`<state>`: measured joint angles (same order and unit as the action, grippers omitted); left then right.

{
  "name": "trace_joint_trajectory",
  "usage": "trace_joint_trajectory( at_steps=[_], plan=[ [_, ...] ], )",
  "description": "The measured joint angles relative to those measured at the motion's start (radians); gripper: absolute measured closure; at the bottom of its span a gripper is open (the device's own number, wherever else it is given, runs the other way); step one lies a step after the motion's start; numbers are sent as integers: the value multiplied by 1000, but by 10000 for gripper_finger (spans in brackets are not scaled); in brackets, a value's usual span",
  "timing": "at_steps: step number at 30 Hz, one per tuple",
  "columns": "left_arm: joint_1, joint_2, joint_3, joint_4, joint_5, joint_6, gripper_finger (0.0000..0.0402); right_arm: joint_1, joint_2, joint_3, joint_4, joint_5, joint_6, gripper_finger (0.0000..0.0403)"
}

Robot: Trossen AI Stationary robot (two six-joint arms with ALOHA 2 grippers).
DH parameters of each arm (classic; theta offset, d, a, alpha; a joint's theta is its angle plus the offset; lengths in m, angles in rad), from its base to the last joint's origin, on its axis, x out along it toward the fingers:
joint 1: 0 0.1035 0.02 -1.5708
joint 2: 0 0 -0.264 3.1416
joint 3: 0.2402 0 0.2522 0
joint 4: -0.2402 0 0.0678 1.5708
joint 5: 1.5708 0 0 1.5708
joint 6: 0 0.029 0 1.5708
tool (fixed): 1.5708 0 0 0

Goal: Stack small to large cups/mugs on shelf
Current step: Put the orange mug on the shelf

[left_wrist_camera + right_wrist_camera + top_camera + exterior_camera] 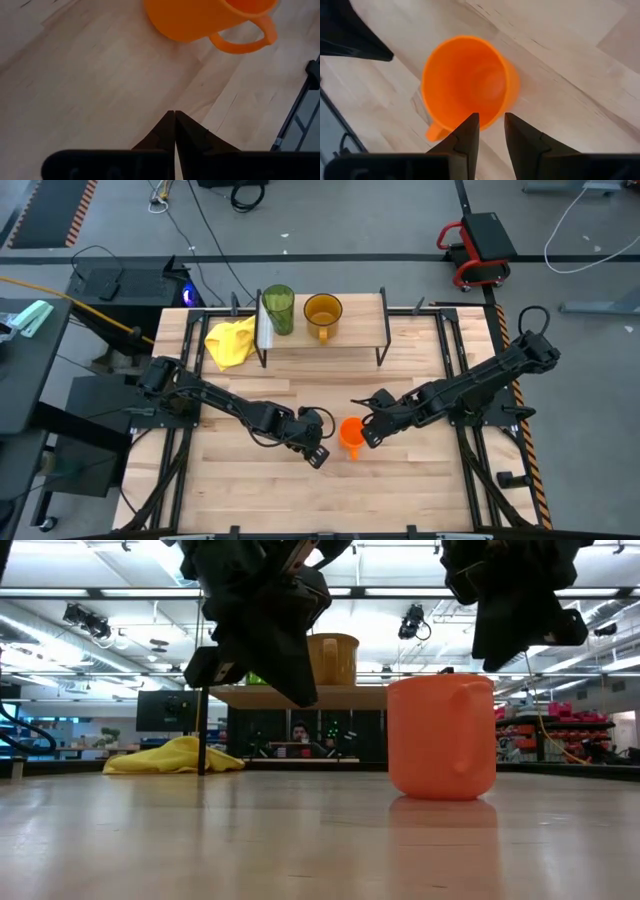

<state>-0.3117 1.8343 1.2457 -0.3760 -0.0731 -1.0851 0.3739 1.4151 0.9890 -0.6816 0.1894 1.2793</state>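
Note:
The small orange mug (350,432) stands upright on its base on the slatted table, handle (466,730) toward the near edge. My right gripper (491,124) hovers just above its right rim (492,117), fingers a little apart on either side of the rim line, touching nothing. My left gripper (175,127) is shut and hangs above the table just left of the mug (210,17). The green tumbler (278,308) and the yellow-brown mug (322,313) stand side by side on the shelf (360,320) at the far side.
A yellow cloth (230,342) lies on the table by the shelf's left legs. The shelf top to the right of the yellow-brown mug is bare wood. Black frame rails (455,340) run along the table's sides.

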Motion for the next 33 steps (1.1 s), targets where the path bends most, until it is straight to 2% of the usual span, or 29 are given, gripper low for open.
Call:
trace_joint_trajectory(
  at_steps=[7,18,28,33],
  plan=[
    [0,0,0,-2,0,0,377,8,9,0,19,0,0,302],
    [0,0,1,-11,0,15,389,4,3,1,61,-8,-12,299],
    [0,0,1,-20,0,25,375,-3,13,0,60,-4,-1,296],
    [0,0,1,-21,0,25,380,-4,29,1,63,-3,-1,290]
  ],
)
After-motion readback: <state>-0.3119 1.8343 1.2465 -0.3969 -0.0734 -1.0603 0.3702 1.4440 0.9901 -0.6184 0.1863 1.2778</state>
